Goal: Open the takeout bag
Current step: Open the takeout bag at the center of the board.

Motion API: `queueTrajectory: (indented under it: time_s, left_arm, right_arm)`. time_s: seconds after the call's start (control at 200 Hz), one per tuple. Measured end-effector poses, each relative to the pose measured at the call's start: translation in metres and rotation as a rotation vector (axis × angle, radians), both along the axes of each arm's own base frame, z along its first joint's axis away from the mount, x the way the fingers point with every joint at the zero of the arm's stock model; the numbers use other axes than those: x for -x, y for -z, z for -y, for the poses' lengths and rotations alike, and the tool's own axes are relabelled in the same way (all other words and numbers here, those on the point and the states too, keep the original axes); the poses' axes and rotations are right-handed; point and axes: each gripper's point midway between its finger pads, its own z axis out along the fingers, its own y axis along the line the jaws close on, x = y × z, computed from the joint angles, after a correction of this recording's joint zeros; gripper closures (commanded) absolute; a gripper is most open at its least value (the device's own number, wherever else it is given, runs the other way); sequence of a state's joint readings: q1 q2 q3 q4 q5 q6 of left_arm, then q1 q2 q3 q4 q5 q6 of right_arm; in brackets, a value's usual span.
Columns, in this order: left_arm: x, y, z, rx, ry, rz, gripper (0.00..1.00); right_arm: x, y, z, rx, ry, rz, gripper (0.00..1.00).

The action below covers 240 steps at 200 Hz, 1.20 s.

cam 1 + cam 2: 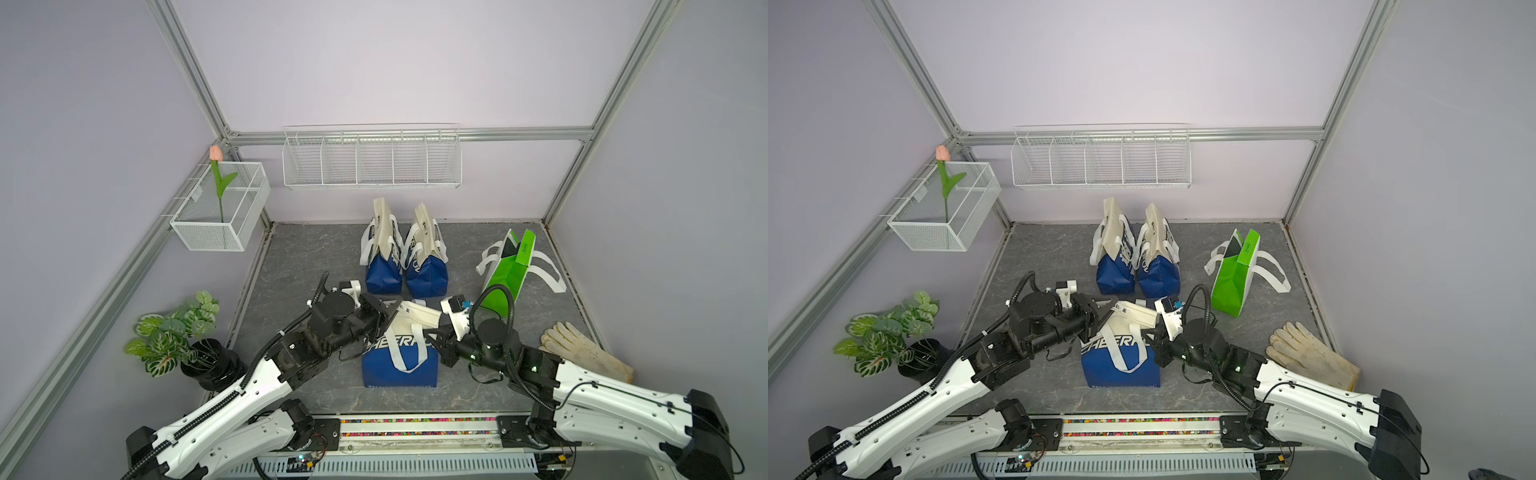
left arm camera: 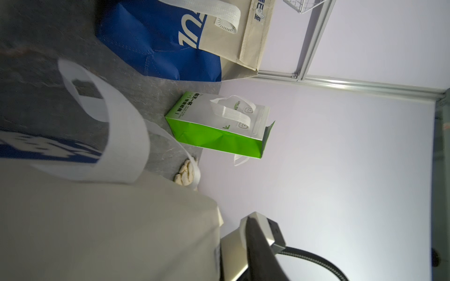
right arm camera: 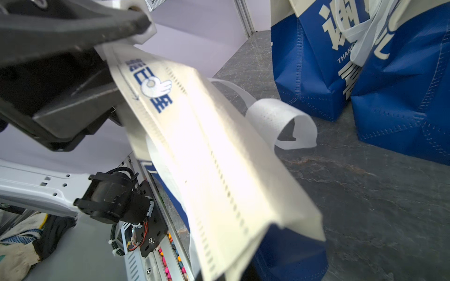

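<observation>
**Item:** takeout bag [image 1: 399, 365]. Blue base, beige upper part, white handle loop [image 1: 405, 353] hanging over the printed face.

**Position:** standing on its base at the middle of the bench [image 1: 311, 257], near the front edge. It is just in front of two like bags [image 1: 384, 257] that stand toward the back edge. The printed face is turned to the front edge. The mouth faces upward and is not yet spread.

**Top band** [image 3: 207, 158]**:** folded flat and tipped toward the back edge. Its long axis runs across the bench, roughly parallel with the front edge, with the left end a little nearer the back.

**Left pincer** [image 1: 392, 311]**:** at the band's left end, reaching in along that axis. In the right wrist view the band's end runs in between its jaws. Whether they press the cloth or stand slack cannot be told.

**Right pincer** [image 1: 436, 338]**:** at the band's right end, clenched. Its fingers are out of the right wrist view, so cloth between them is likely but unconfirmed.

**Governing relation:** the bag lies between the two pincers, one at each end of the band, both about equally near. Judgement: opening calls for the band's layers to be parted across the axis, toward the front and back edges, not along it.

**Also present, well apart:** green bag [image 1: 509, 270] and glove [image 1: 582, 349], both toward the right edge.
</observation>
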<state>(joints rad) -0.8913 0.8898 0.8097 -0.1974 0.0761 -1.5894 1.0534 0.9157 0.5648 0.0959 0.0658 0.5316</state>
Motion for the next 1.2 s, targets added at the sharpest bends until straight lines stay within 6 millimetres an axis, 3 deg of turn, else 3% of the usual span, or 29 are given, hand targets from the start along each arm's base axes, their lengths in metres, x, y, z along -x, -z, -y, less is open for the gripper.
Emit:
queueTrajectory:
  time_s: [0.17, 0.3, 0.395, 0.65, 0.875, 1.02, 1.085, 1.2]
  left_arm:
    - [-0.002, 0.009, 0.008, -0.019, 0.019, -0.017, 0.61]
    - [-0.003, 0.012, 0.01, -0.025, 0.022, -0.025, 0.79]
    - [-0.005, 0.012, 0.014, -0.023, 0.028, -0.025, 1.0]
    - [-0.006, 0.001, 0.018, -0.046, 0.045, -0.017, 1.0]
    - [0.005, -0.011, 0.022, -0.038, 0.088, -0.033, 1.0]
    - [0.013, -0.012, 0.019, 0.008, 0.091, -0.074, 1.0]
    - [0.014, -0.012, 0.016, 0.032, 0.08, -0.093, 1.0]
    - [0.014, -0.026, 0.005, 0.081, 0.039, -0.082, 1.0]
  right_arm:
    - [0.001, -0.001, -0.001, -0.001, -0.007, -0.001, 0.93]
    - [0.001, -0.002, -0.002, 0.008, -0.01, 0.001, 0.93]
    - [0.0, -0.001, -0.002, 0.017, -0.009, -0.002, 0.93]
    - [-0.006, -0.002, 0.007, 0.055, 0.039, 0.029, 0.93]
    - [-0.014, -0.013, 0.027, 0.037, 0.129, 0.083, 0.93]
    - [-0.015, -0.012, 0.029, 0.036, 0.144, 0.094, 0.93]
    - [-0.017, -0.008, 0.031, 0.046, 0.157, 0.094, 0.93]
    - [-0.031, 0.018, 0.046, 0.112, 0.226, 0.066, 0.92]
